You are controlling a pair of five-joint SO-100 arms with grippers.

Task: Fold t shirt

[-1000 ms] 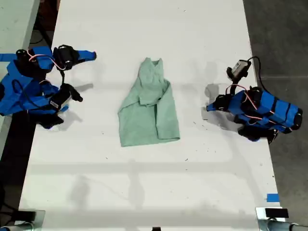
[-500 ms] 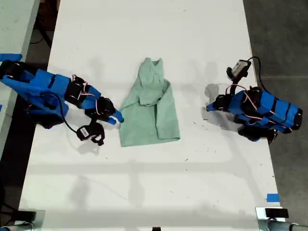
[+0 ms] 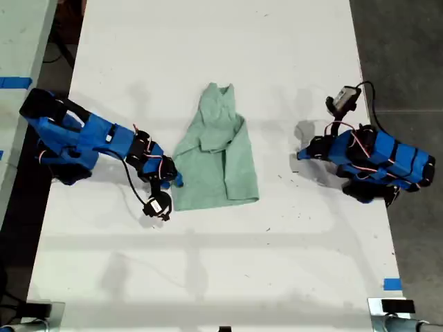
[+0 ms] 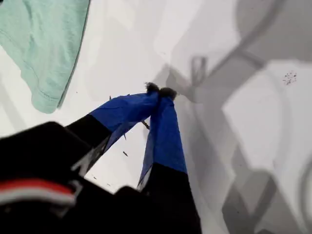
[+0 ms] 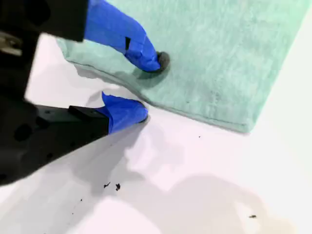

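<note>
Your second gripper straddles the t shirt edge, jaws apart; your first gripper closed on nothing.

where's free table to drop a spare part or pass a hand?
Bare table below the shirt in the exterior view, and above its collar. Some room between shirt and first gripper. Crowded at the shirt's lower-left edge, where my second gripper straddles the hem.
</note>
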